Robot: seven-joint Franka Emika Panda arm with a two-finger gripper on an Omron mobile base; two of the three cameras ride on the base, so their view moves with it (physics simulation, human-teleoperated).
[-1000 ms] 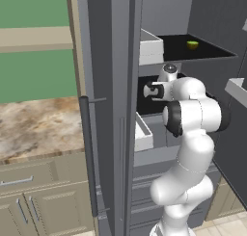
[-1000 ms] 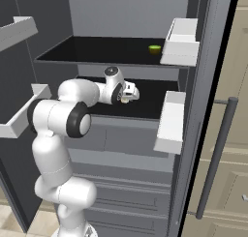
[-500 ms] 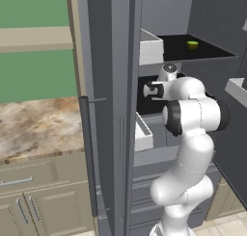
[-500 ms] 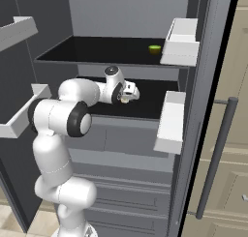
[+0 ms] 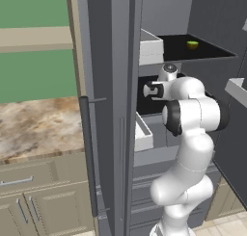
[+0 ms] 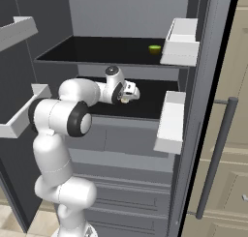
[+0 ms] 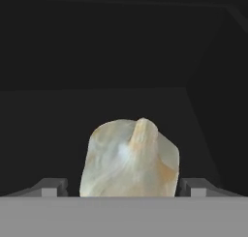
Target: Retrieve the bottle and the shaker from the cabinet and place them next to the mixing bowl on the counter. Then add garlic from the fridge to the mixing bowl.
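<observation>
The fridge (image 5: 116,110) is seen standing open, with its dark interior and white door bins (image 6: 180,42) exposed. The white arm is reached into the middle level, where the hand (image 6: 127,96) is held just above the dark shelf (image 6: 150,103). In the hand view, the garlic (image 7: 130,158), a whitish-cream bulb with a short pointed stem, is seen resting on that shelf directly between the two light grey fingertips (image 7: 51,187), one at each side of it. The fingers are spread wide around the bulb, and a narrow gap appears at each side; whether the pads touch it cannot be told. In the right base view, the bulb is glimpsed as a small pale shape under the hand. On the upper shelf (image 6: 97,52), a small yellow-green round fruit (image 6: 154,49) lies near the right-hand door bin, well apart from the hand. To the left of the fridge door, the marbled tabletop (image 5: 38,126) is seen above beige lower cabinets (image 5: 43,201), and the long vertical bar handle (image 5: 88,153) is seen on the door edge.
</observation>
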